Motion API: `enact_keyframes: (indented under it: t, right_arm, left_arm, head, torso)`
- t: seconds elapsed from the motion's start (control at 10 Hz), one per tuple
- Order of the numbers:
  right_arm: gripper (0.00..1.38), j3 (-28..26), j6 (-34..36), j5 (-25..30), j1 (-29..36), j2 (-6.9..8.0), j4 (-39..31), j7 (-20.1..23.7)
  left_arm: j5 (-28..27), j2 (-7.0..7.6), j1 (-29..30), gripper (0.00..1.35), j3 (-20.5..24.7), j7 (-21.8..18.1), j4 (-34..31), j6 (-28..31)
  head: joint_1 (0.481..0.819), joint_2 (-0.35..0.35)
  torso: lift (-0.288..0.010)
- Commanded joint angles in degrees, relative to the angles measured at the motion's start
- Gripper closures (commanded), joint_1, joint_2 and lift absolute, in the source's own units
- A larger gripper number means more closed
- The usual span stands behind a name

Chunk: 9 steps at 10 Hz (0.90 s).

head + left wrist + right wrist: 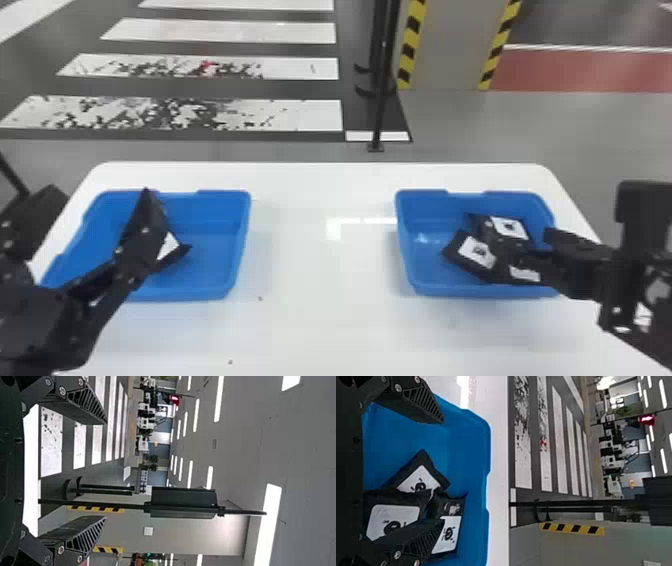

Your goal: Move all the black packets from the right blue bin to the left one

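In the head view my left gripper is over the left blue bin; a black packet with a white label lies there, partly hidden by it. In the left wrist view the left gripper stands open with nothing held. My right gripper is over the right blue bin, above black packets with white labels. The right wrist view has the right gripper open; three black packets lie overlapping in the bin, partly behind its lower-pictured finger.
Both bins stand on a white table, with a wide stretch of tabletop between them. A black pole rises from the floor beyond the table, beside a column with yellow-black striped edges.
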Motion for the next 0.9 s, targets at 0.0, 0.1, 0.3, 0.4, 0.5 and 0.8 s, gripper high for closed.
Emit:
enact_keyframes:
  t: [0.0,0.1,0.3,0.4,0.5,0.8]
  right_arm:
    - [0.15,-0.6,7.9,0.9,-3.2,-1.04,2.1,0.1]
    - [0.15,-0.5,10.0,1.1,-5.4,-1.74,4.5,0.9]
    - [0.15,-0.5,11.5,1.8,-8.6,-2.27,9.3,1.9]
    - [0.15,-0.4,11.5,1.7,-9.7,-2.53,11.5,2.2]
    - [0.15,-0.3,11.6,1.7,-11.0,-2.88,14.1,2.3]
    - [0.15,1.1,10.8,1.7,-15.2,-4.11,22.1,3.2]
  left_arm:
    - [-0.3,0.00,-0.1,0.20,-0.1,-0.2,-0.1,0.1]
    - [-0.6,0.08,-0.4,0.20,-0.4,-0.3,-0.1,0.2]
    - [-0.4,0.26,-0.7,0.20,-0.7,-0.5,-0.1,0.5]
    - [-0.4,0.26,-0.7,0.20,-0.6,-0.5,-0.1,0.5]
    - [-0.4,0.35,-0.7,0.20,-0.7,-0.6,-0.1,0.5]
    - [-0.6,0.44,-0.9,0.20,-0.8,-0.6,-0.1,0.9]
  head:
    - [0.695,-0.071]
    - [0.695,-0.083]
    - [0.695,-0.110]
    - [0.695,-0.120]
    - [0.695,-0.124]
    - [0.695,-0.139]
  torso:
    - [-0.140]
    - [-0.140]
    - [-0.140]
    - [-0.140]
    - [-0.140]
    - [-0.140]
